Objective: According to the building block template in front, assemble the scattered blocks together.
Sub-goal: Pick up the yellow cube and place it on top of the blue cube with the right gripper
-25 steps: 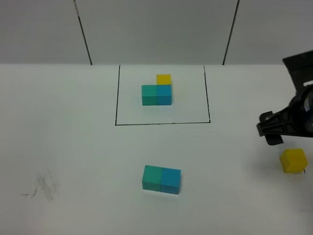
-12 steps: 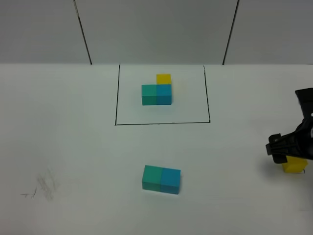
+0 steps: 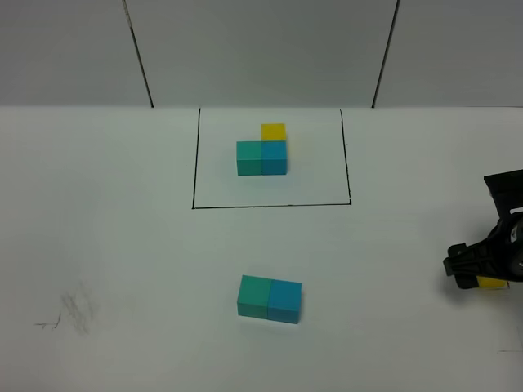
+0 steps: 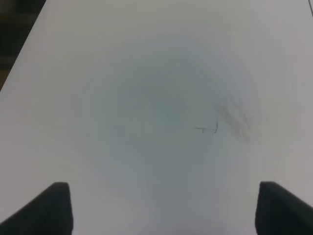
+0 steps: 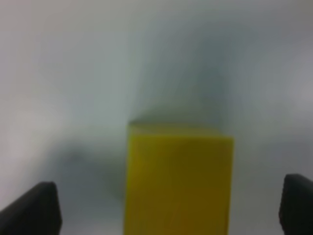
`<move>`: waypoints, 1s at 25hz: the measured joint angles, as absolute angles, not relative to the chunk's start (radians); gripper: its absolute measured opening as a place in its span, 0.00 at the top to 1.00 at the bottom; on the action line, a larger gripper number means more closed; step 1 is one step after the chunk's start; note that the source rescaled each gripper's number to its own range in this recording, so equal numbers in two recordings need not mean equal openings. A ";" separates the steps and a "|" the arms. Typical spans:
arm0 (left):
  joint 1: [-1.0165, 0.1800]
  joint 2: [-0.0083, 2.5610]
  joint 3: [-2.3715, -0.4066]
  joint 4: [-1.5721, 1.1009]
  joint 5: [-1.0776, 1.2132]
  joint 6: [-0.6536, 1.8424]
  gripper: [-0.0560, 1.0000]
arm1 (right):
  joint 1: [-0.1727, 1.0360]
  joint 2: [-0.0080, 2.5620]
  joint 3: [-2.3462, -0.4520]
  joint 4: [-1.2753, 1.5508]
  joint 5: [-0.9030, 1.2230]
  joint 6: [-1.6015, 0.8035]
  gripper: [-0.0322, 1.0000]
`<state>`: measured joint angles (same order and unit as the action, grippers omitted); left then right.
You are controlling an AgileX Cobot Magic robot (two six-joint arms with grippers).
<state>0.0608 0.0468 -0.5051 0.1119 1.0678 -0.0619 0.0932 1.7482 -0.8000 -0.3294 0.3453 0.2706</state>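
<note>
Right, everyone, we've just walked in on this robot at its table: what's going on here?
The right claw is low over the loose yellow cube near the right edge of the table, jaws open on either side of it, not gripping. The loose teal-green cube and blue cube sit joined side by side at front centre. The framed template lies behind them. The left claw hangs open over bare table by a pencil smudge.

white table (image 3: 122, 245), grey scuff mark (image 3: 73, 310)
</note>
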 joint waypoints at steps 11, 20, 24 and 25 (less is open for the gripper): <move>0.061 0.047 -0.505 0.112 1.068 -0.062 0.33 | 0.085 1.771 -0.800 -0.329 0.302 0.226 0.22; 0.061 0.047 -0.505 0.112 1.068 -0.062 0.33 | 0.085 1.819 -0.800 -0.326 0.280 0.182 0.40; 0.061 0.047 -0.505 0.112 1.068 -0.063 0.33 | 0.085 1.812 -0.800 -0.317 0.291 0.132 0.71; 0.061 0.047 -0.505 0.112 1.068 -0.063 0.33 | 0.085 1.806 -0.800 -0.302 0.306 0.113 0.71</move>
<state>0.0608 0.0468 -0.5051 0.1119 1.0678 -0.0628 0.0846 1.8056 -0.8000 -0.3019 0.3059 0.1129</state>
